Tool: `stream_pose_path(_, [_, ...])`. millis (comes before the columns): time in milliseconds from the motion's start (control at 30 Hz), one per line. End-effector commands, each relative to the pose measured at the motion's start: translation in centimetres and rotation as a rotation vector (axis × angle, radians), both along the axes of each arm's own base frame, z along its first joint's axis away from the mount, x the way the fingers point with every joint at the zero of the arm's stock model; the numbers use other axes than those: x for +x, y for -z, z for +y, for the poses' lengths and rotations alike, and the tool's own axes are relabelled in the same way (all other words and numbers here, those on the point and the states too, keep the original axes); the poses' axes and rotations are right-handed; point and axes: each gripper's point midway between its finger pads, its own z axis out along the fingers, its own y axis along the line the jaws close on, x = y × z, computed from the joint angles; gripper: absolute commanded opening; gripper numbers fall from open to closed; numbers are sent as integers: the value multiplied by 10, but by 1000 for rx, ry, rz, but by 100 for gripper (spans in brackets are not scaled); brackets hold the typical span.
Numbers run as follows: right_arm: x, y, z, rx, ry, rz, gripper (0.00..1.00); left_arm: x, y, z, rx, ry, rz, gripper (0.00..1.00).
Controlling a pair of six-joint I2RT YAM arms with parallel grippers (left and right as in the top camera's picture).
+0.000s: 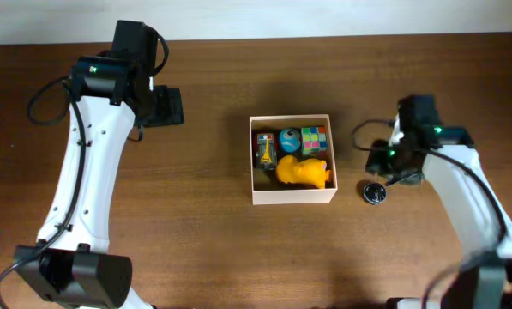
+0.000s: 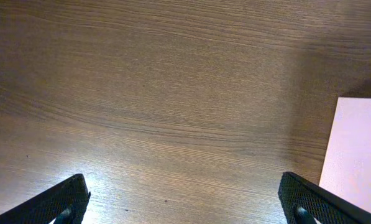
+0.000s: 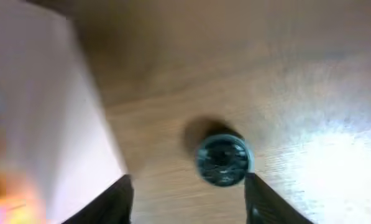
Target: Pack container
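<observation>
Container (image 1: 293,196) with toys (image 1: 304,171), left pincer (image 2: 185,208) wide, right pincer (image 3: 190,202) half open above dark round object (image 3: 223,160), blurred, perhaps a lid

Container (image 2: 359,155): cut off at right edge, left wrist view.
Round dark object (image 3: 222,160): blurred, kind unclear.
Left tool (image 2: 185,202): fingertips only in view.

Both arms have smooth white shells on their long links and black housings at the joints. The left arm (image 1: 80,172) rises from a boxy black base (image 1: 71,273) at the robot-side edge of the counter, toward its left corner. A thin black cable (image 1: 43,96) loops beside it, and a small green light (image 1: 93,66) glows on the wrist housing. The right arm (image 1: 466,189) has its own black cable loop (image 1: 363,133). The left claw (image 2: 185,208) and right claw (image 3: 188,199) are matte black, with wedge-shaped fingers.
</observation>
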Motion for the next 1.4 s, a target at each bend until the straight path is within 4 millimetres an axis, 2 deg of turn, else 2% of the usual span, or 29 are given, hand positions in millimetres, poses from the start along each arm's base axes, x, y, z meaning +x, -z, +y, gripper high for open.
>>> stream_pose_path(0, [5, -37, 10, -17, -27, -111, 65, -1, -14, 2, 7, 10, -37, 99])
stream_pose_path(33, [4, -37, 7, -32, -16, -107, 67, -1, -14, 2, 7, 10, -37, 99])
stream_pose_path(100, [0, -22, -2, -50, 6, -62, 73, -1, -14, 2, 7, 10, -37, 99])
stream_pose_path(233, [-10, 16, -10, -45, 44, 44, 78, -1, -14, 2, 7, 10, -37, 99])
stream_pose_path(333, [-15, 51, -13, -35, 63, 119, 79, -1, -14, 2, 7, 10, -37, 99])
stream_pose_path(567, [-17, 95, -13, -33, 62, 224, 79, -1, -14, 2, 7, 10, -37, 99])
stream_pose_path(733, [-20, 110, -14, -40, 69, 270, 78, -1, -14, 2, 7, 10, -37, 99])
stream_pose_path(967, [-23, 120, -15, -45, 89, 297, 77, -1, -14, 2, 7, 10, -37, 99])
stream_pose_path(1233, [-28, 129, -15, -44, 96, 298, 56, -1, -14, 2, 7, 10, -37, 99])
stream_pose_path(1367, [-24, 126, -15, -42, 96, 282, 54, -1, -14, 2, 7, 10, -37, 99])
